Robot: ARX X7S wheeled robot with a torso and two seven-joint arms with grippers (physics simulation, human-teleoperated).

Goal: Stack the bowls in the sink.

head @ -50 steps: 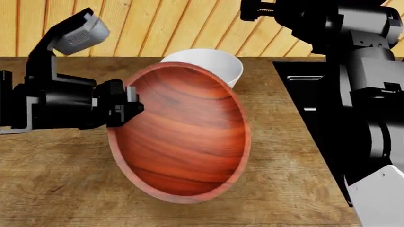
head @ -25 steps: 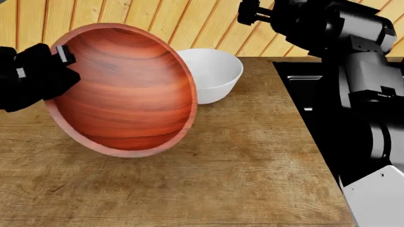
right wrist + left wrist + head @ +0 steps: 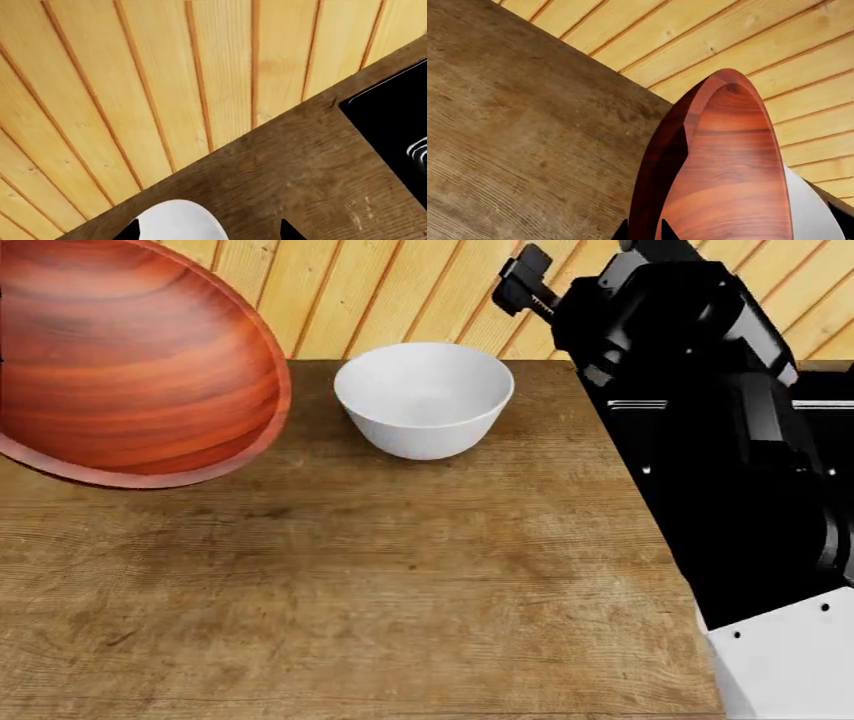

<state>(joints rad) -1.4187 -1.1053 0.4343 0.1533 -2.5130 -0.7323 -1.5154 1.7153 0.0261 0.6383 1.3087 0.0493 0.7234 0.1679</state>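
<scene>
The reddish-brown wooden bowl (image 3: pixel 127 370) hangs tilted above the counter's far left, its hollow facing the camera. My left gripper (image 3: pixel 644 234) is shut on its rim (image 3: pixel 657 165), one fingertip on each side; in the head view that gripper is out of frame. The white bowl (image 3: pixel 423 400) stands upright on the counter near the wall. My right gripper (image 3: pixel 209 232) is open and hovers above it, with the white bowl (image 3: pixel 177 221) showing between the fingertips. The black sink (image 3: pixel 393 125) lies to the right, mostly hidden by my right arm (image 3: pixel 694 390) in the head view.
A wooden countertop (image 3: pixel 400 590) spreads across the front. A plank wall (image 3: pixel 387 290) rises behind it. The sink's rim (image 3: pixel 630 405) borders the counter on the right.
My left arm has swung the wooden bowl up and to the left, uncovering the white bowl. The right arm has shifted slightly, its gripper still near the wall.
</scene>
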